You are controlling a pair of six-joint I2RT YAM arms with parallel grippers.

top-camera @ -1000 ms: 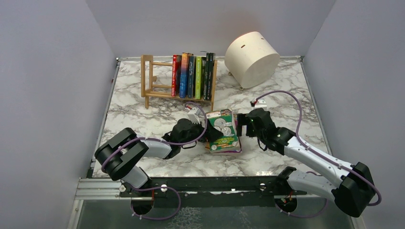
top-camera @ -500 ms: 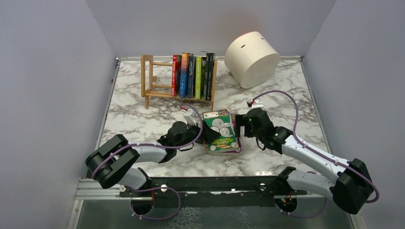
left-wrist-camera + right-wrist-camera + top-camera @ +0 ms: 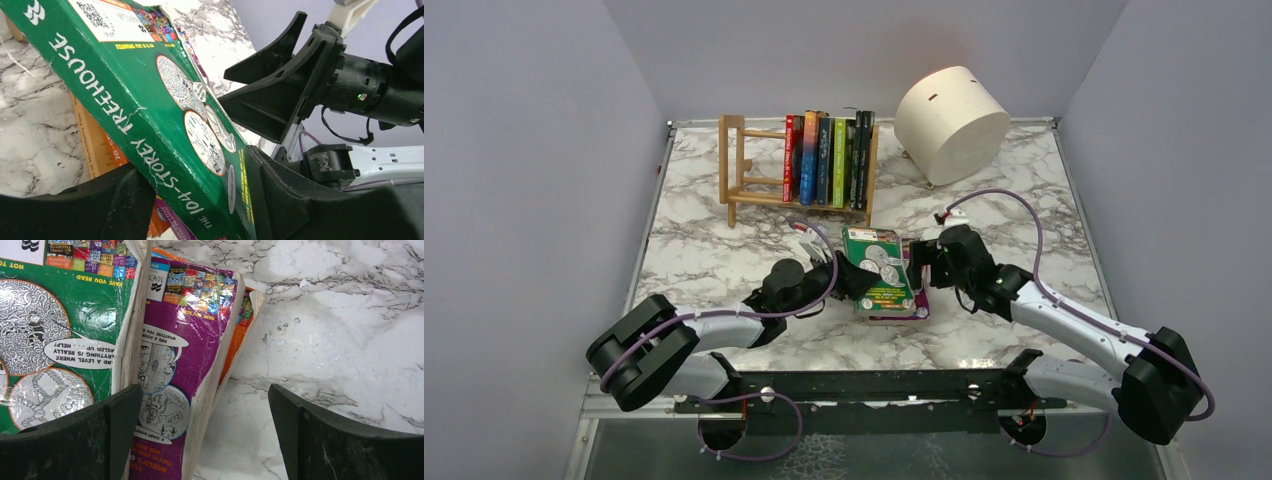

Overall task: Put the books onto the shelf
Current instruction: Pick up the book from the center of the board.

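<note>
A stack of four books lies mid-table: a green book point(image 3: 879, 270) on top, a purple book point(image 3: 180, 340) under it and two orange books point(image 3: 235, 340) at the bottom. My left gripper point(image 3: 852, 280) is closing on the green book's point(image 3: 150, 100) spine edge, one finger under it and one on the cover, tilting it off the others. At the stack's right side my right gripper point(image 3: 917, 265) stands open, straddling the purple book's page edge without pinching it. Several more books point(image 3: 829, 160) stand upright in the right half of the wooden shelf point(image 3: 744, 160).
A cream drum point(image 3: 951, 122) lies on its side at the back right, beside the shelf. The shelf's left half holds no books. Grey walls close the marble table point(image 3: 704, 250) on three sides. My two grippers face each other closely across the stack.
My left arm has risen and its jaws have narrowed onto the green book, which has slid slightly back and tilted up. My right gripper has edged left toward the stack.
</note>
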